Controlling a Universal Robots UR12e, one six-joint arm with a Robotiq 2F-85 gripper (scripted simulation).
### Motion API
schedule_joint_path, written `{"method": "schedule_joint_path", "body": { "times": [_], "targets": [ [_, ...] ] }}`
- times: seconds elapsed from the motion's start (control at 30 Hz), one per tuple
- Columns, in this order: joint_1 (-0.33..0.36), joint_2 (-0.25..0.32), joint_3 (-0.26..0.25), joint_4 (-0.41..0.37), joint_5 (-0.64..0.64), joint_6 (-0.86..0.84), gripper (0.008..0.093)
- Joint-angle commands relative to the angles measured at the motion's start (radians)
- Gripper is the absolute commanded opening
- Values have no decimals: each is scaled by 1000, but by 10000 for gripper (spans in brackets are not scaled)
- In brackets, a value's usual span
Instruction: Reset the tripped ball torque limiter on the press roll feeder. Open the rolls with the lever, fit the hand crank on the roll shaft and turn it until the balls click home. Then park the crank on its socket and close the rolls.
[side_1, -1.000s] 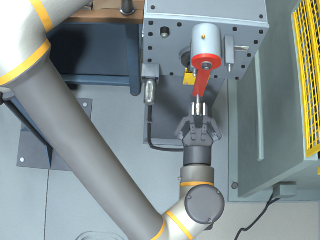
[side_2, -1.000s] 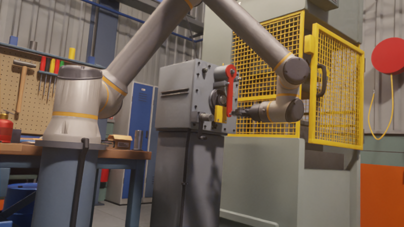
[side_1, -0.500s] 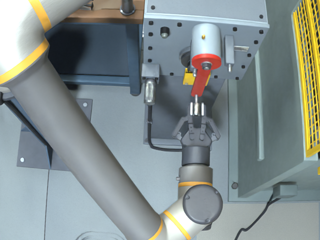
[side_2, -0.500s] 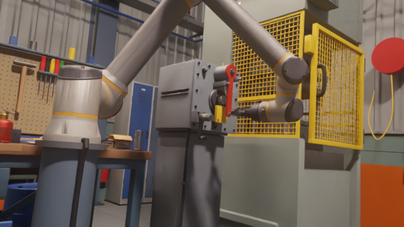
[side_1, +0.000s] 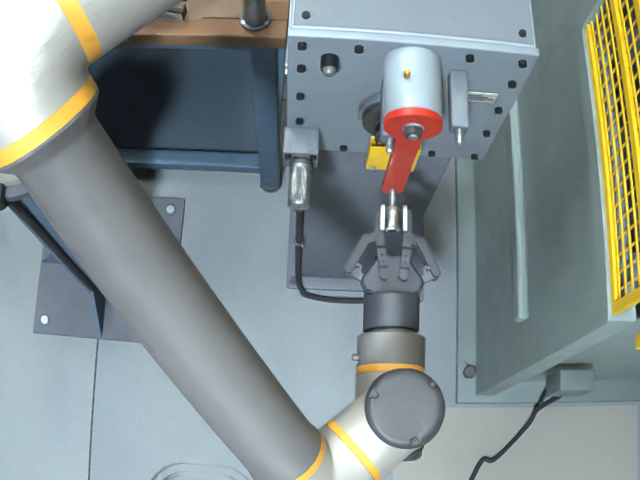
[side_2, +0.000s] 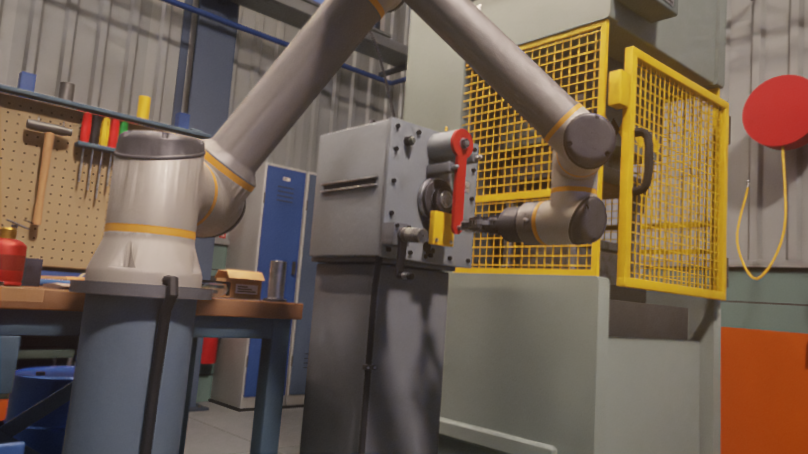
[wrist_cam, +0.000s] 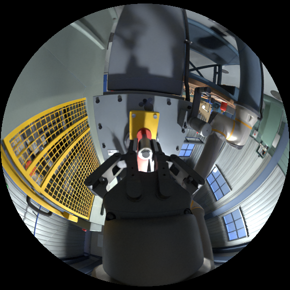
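The roll shaft is hidden behind the red hand crank's hub (side_1: 412, 122) on the feeder's face. The crank's red arm (side_1: 400, 168) (side_2: 461, 180) hangs down from the hub. I grip the crank's metal handle (side_1: 393, 217) (wrist_cam: 144, 154) at the arm's lower end in my closed gripper (side_1: 393, 219) (wrist_cam: 145, 157). A yellow bracket (side_1: 376, 157) (side_2: 439, 227) (wrist_cam: 144, 121) sits on the feeder face behind the arm. A grey lever (side_1: 458, 101) stands on the face just right of the hub.
The grey feeder housing (side_2: 367, 192) stands on a pedestal. The press with its yellow mesh guard (side_2: 666, 186) lies to the right. A workbench (side_2: 237, 308) stands to the left. A connector with a black cable (side_1: 300, 181) hangs at the housing's left.
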Motion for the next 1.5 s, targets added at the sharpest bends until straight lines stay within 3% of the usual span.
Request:
{"method": "schedule_joint_path", "body": {
  "times": [0.0,0.33,1.03,1.47],
  "targets": [
    [1,-2,-1,2,1,0,80],
    [1,-2,-1,2,1,0,90],
    [1,-2,-1,2,1,0,510],
    [0,-1,-2,2,1,0,520]
  ]
}}
